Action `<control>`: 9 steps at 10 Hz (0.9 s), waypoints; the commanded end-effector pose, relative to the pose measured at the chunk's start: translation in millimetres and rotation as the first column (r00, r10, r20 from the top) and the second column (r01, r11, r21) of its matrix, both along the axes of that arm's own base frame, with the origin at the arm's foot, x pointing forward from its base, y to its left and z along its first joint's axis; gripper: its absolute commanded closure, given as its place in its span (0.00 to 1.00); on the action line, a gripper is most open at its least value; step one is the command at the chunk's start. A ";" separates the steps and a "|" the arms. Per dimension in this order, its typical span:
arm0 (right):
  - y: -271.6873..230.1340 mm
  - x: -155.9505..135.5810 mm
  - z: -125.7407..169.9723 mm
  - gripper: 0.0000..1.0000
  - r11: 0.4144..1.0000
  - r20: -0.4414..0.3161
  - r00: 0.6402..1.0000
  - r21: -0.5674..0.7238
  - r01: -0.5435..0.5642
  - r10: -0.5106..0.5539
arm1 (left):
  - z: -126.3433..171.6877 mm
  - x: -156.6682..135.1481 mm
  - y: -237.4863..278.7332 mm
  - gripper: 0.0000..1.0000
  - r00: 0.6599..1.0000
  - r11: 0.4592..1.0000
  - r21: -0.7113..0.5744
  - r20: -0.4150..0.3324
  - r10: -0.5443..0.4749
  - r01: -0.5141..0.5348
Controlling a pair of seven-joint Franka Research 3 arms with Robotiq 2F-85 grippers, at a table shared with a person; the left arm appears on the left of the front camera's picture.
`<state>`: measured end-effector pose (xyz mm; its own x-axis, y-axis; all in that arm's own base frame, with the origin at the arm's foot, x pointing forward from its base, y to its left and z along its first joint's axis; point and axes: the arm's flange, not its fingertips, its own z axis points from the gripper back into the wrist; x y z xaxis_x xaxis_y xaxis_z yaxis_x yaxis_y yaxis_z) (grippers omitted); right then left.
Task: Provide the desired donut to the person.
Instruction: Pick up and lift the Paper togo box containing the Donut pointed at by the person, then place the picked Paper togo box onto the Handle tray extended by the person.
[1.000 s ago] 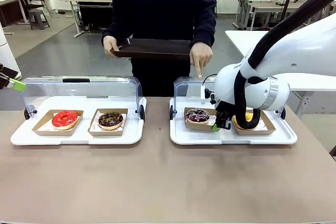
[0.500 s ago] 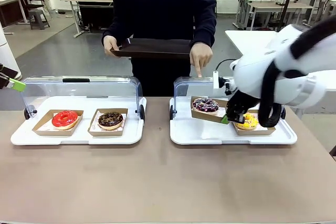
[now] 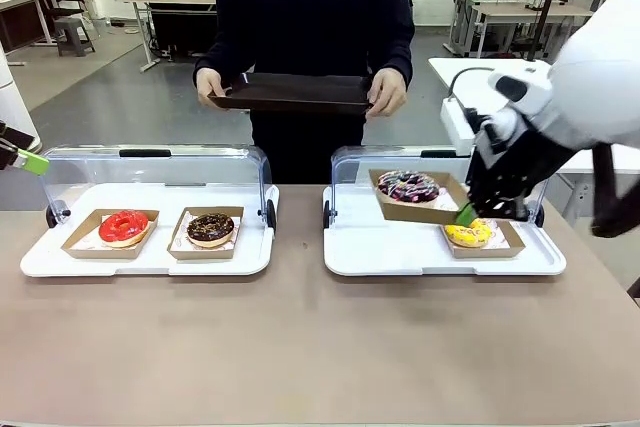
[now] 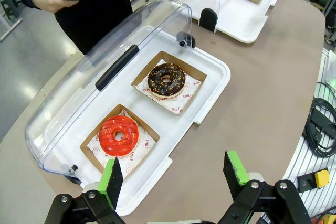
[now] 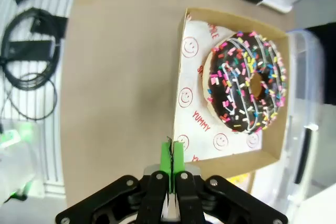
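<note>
Sprinkled chocolate donut (image 3: 408,185) sat in its cardboard box (image 3: 417,211), which was raised and tilted above the right white tray (image 3: 380,252), just beside the yellow donut (image 3: 469,233) lying in that tray. The right pincer (image 3: 466,214) was clamped on the box's rim, its green pads pressed together over the cardboard edge. The right wrist view showed what the front view could not: a paper liner under the donut, printed in red with "YUMMY" and smiley faces. The left pincer (image 4: 173,170) stood wide apart and empty. Its wrist view looked down on the left white tray (image 4: 212,69), where a red-glazed donut (image 4: 118,135) and a chocolate donut with nut crumbs (image 4: 166,79) lay on liners reading "SMILE" and "YUMMY". Across the tabletop (image 3: 300,347) stood the person (image 3: 310,27), with "FILA" in white on the dark sweatshirt and both hands holding a dark tray (image 3: 290,94) level.
</note>
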<state>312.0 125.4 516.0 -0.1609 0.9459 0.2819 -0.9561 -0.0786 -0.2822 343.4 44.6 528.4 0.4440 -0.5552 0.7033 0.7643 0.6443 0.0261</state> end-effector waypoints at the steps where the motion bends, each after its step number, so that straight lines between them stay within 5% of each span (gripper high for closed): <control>1: -4.6 -37.5 16.9 1.00 1.000 0.053 0.998 -0.019 -0.014 0.015 | 0.0 -0.1 0.7 0.00 1.000 1.000 -0.011 0.001 -0.001 0.001; 3: 0.3 -27.6 26.2 1.00 0.998 0.109 0.993 0.043 0.044 -0.049 | 0.0 -0.1 0.7 0.00 1.000 1.000 -0.011 0.001 -0.001 0.001; 4: -5.3 -30.8 33.4 1.00 1.000 0.069 0.997 -0.017 -0.021 0.022 | 0.0 -0.1 0.7 0.00 1.000 1.000 -0.011 0.001 -0.001 0.001; 9: -5.3 -30.8 33.4 1.00 1.000 0.069 0.997 -0.017 -0.021 0.022 | 0.0 -0.1 0.7 0.00 1.000 1.000 -0.011 0.001 -0.001 0.001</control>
<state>279.8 121.9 551.5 -0.2017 0.9430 0.2647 -0.9308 -0.1004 -0.3515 343.4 44.6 528.5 0.4437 -0.5554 0.7033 0.7644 0.6442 0.0264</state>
